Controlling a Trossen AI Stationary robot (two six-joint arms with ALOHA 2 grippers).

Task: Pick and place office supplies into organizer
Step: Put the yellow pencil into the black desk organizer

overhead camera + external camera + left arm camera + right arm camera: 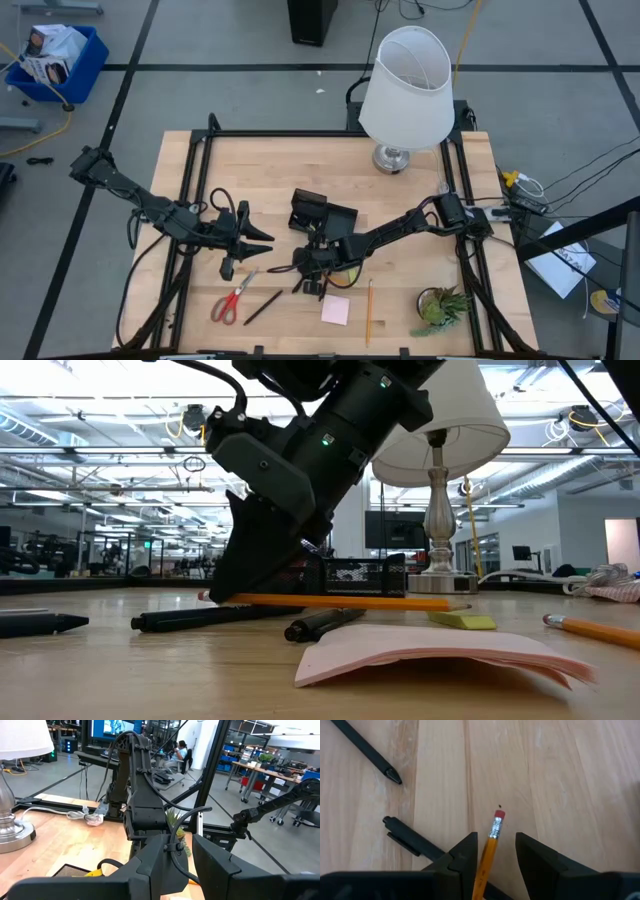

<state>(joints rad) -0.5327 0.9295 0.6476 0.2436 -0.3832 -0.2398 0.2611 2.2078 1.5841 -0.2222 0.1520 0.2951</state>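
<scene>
An orange pencil (492, 832) lies level on the wood, red eraser end forward, and crosses over a black pen (412, 840). My right gripper (496, 851) slants down over it, open, one finger on each side, wider apart than the pencil. The low view shows the same pencil (340, 601) under that gripper (250, 582). Just behind stands the black mesh organizer (322, 215). Red-handled scissors (233, 298), another pen (262, 306), a pink sticky pad (336, 309) and a second pencil (368, 312) lie near the front edge. My left gripper (255, 238) waits level and open at the left.
A white-shaded lamp (405, 90) stands at the far edge and a small potted plant (440, 308) at the near right corner. A yellow-green eraser (462, 621) lies by the pad. Bare wood stretches between the lamp and the organizer.
</scene>
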